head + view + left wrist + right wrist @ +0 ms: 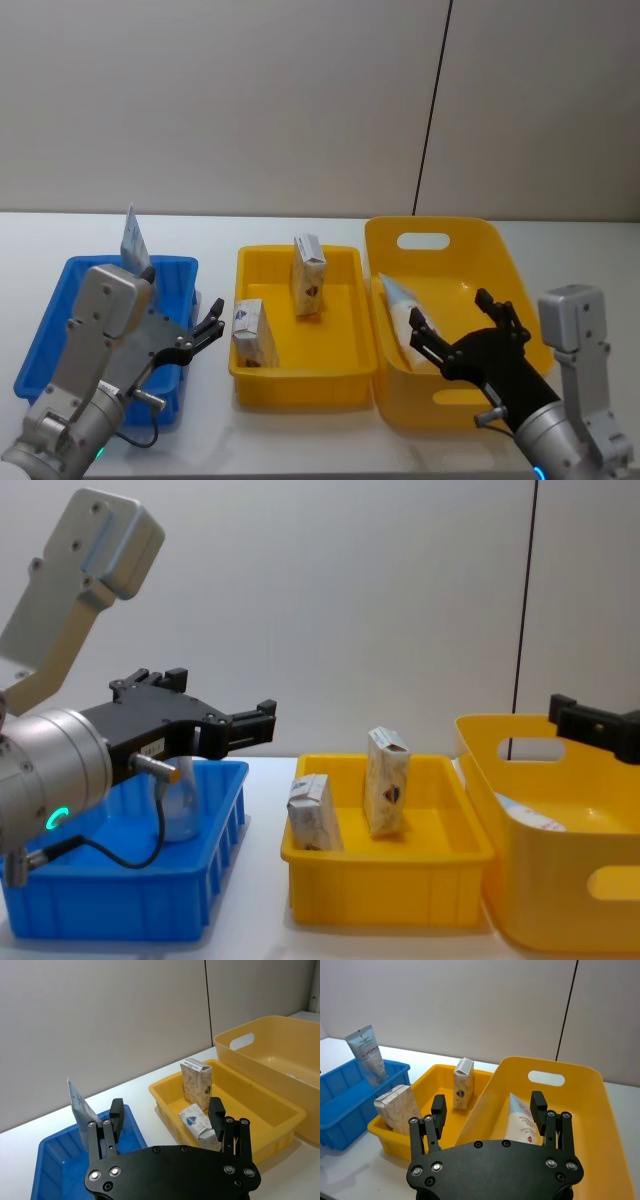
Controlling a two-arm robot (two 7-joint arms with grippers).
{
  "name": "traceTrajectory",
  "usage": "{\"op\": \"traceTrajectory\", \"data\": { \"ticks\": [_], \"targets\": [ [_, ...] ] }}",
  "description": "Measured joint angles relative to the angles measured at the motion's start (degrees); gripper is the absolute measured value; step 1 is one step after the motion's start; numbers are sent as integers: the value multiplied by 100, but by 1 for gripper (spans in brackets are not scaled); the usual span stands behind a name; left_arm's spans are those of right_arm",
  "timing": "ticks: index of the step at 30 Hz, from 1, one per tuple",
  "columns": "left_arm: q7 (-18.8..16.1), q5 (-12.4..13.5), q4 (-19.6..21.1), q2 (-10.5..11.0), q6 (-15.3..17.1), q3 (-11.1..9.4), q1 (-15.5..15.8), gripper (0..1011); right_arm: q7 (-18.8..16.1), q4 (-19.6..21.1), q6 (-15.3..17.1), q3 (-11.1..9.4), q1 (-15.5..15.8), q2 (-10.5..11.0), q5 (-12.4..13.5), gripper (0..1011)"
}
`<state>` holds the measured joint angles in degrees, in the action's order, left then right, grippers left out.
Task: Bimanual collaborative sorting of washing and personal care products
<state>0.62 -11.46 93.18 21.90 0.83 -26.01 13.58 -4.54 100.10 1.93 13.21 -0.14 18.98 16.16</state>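
A white squeeze tube (133,240) stands upright in the blue bin (60,320); the same tube (77,1102) appears in the left wrist view. My left gripper (212,325) hovers open and empty over the bin's right edge. Two cream cartons (309,275) (255,333) stand in the yellow tray (300,380). Another tube (405,310) lies against the left wall of the large yellow basket (450,235). Over that basket my right gripper (450,322) is open, just above the tube (520,1120). Neither gripper holds anything.
The three containers sit side by side on a white table (560,235), blue at left, tray in the middle, basket at right. A grey wall (250,100) stands behind. Bare table lies in front and behind the bins.
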Motion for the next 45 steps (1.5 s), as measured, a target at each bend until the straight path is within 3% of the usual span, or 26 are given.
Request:
{"op": "traceTrajectory", "data": {
  "ticks": [16,45],
  "targets": [
    [0,-2,0,0,-1,-2,0,1001,-347,-548,-10,227,-486,-143,-98,1002],
    [1,-2,0,0,-5,-1,0,1001,-1053,-1768,28,710,-1447,-592,-278,1002]
  ]
}}
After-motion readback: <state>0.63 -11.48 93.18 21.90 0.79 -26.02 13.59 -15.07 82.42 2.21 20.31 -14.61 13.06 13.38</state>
